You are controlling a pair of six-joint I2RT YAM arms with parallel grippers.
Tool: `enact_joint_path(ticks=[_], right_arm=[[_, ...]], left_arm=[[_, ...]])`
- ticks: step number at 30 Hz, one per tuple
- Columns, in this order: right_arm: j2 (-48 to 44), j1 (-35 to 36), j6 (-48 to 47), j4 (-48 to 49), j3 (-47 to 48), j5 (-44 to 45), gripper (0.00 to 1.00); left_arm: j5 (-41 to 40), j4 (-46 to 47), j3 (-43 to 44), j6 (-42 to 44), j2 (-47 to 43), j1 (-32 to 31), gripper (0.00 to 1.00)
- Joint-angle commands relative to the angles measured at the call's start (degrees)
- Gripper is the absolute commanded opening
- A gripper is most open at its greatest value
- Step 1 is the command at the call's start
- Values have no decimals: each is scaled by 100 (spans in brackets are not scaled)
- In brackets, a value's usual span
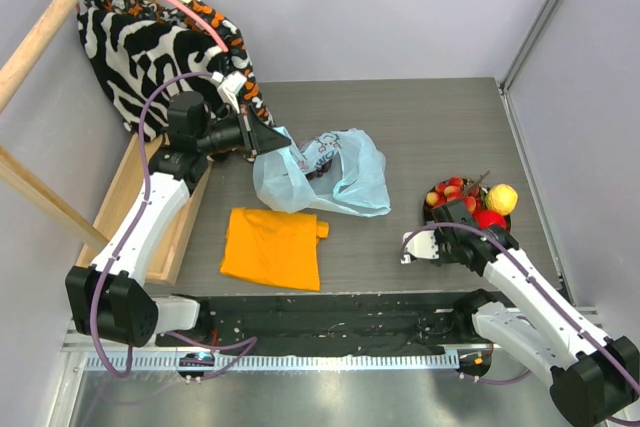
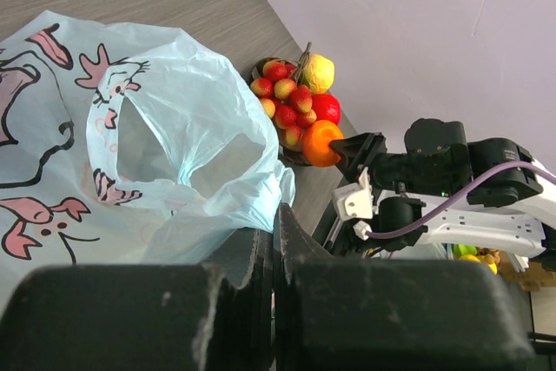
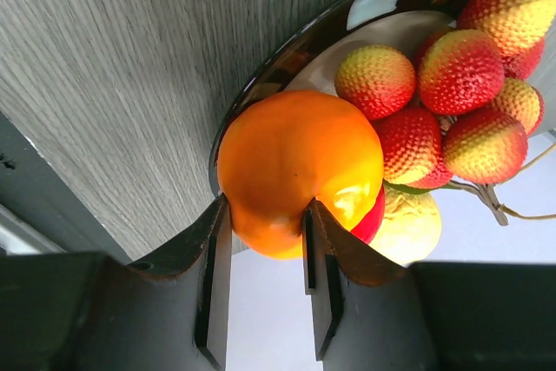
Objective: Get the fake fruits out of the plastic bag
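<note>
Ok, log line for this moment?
left gripper: shut on plastic bag | right gripper: shut on orange, at dish rim | dish: lychees, lemon, apple

A grey wood-grain counter (image 1: 430, 117) is seen. A translucent pale blue plastic carrier bag with pink cartoon print (image 1: 345, 182) is spread crumpled near its middle. A folded orange cloth (image 1: 272, 247) is laid flat just nearer than the bag. A dark shallow round dish (image 3: 287, 67), heaped with small plastic fruits (image 1: 470, 197), is set well to the bag's right.
</note>
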Motion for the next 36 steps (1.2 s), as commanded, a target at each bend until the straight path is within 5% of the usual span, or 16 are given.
enact_joint_path(ticks=[1,11,16,19,28,36], right_arm=[[-64,3,-233,273,-155,215,1],[-214,3,-259,309,-313,330,4],[-381,3,-426,291,-392,496,37],[-495,12,-426,142,-278,514,48],[-689,11,-400,-587,442,286,64],[31,11,-102,-1414,3182,-652,70]], left_arm=[[28,192,30,-126,-111,28,0],[63,236,4,-135,-76,28,0],[98,289,39,-188,-41,28,0],[116,333,56,-223,-41,28,0],[186,456,21,-284,-41,28,0],[449,351,-75,-372,-251,28,0]])
